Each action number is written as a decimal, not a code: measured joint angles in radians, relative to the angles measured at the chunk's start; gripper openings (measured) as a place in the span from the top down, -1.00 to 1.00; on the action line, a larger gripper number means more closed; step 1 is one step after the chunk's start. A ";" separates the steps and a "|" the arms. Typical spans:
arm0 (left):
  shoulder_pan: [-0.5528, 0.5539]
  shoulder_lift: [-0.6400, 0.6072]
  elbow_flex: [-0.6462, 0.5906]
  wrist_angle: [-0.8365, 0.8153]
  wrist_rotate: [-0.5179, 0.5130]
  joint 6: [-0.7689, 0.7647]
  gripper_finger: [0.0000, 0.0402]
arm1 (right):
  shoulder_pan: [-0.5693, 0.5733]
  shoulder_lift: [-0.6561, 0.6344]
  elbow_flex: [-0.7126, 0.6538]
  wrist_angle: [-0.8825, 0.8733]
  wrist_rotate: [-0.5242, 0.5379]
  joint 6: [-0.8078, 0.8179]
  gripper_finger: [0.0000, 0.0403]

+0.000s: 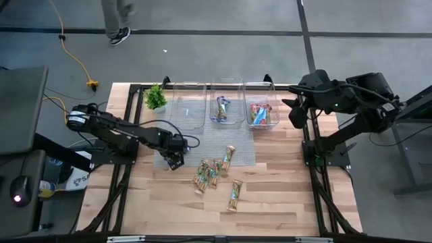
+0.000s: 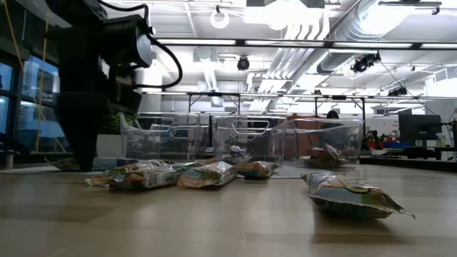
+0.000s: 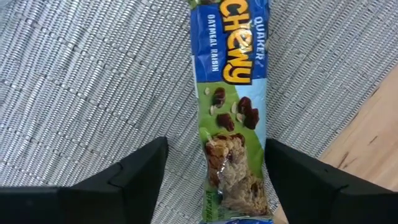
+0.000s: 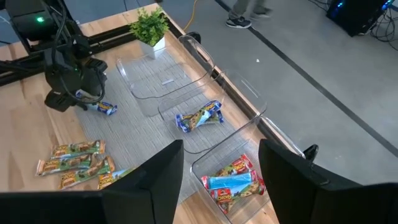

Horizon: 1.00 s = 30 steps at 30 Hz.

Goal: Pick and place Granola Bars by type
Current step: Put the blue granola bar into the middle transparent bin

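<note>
Fingers (image 3: pixel 211 180) astride blue oatmeal bar (image 3: pixel 231 99)

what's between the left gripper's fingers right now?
A blue-and-green oatmeal raisin bar lies lengthwise between the open left gripper fingers, on the grey mat. The left wrist view shows it.

the left gripper (image 1: pixel 174 160) is sitting low over the grey mat (image 1: pixel 196 138), fingers spread either side of a blue bar (image 3: pixel 231 112), leaving a gap on one flank. a cluster of tan bars (image 1: pixel 210 173) is crowding the wood just beside it. three clear bins (image 1: pixel 226 102) and a plant (image 1: pixel 155 98) are walling off the far edge. the right gripper (image 1: pixel 297 111) is hanging clear beside the bins.
</note>
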 joint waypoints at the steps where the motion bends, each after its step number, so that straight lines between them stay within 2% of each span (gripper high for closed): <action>1: 0.001 0.000 0.000 0.000 0.002 -0.001 -0.26 | 0.000 0.000 0.000 0.000 0.000 0.004 0.04; 8: 0.001 0.001 -0.002 -0.004 0.008 -0.002 0.00 | 0.000 0.000 0.000 0.000 0.002 0.007 0.04; 14: 0.001 0.007 0.037 -0.015 0.056 0.001 0.15 | 0.000 0.000 0.000 0.000 0.002 0.006 0.04; 18: -0.001 0.005 0.110 -0.032 0.100 0.031 0.23 | 0.000 0.000 0.000 0.000 0.003 0.002 0.04; 23: -0.001 0.005 0.227 -0.093 0.099 0.052 0.29 | 0.000 0.000 0.000 0.000 0.004 -0.013 0.04; 27: -0.001 0.005 0.348 -0.154 0.071 0.082 0.31 | -0.001 0.000 0.000 0.000 0.004 -0.019 0.04; 30: 0.000 0.005 0.455 -0.153 0.006 0.085 0.31 | 0.000 0.000 0.000 0.000 0.004 -0.020 0.04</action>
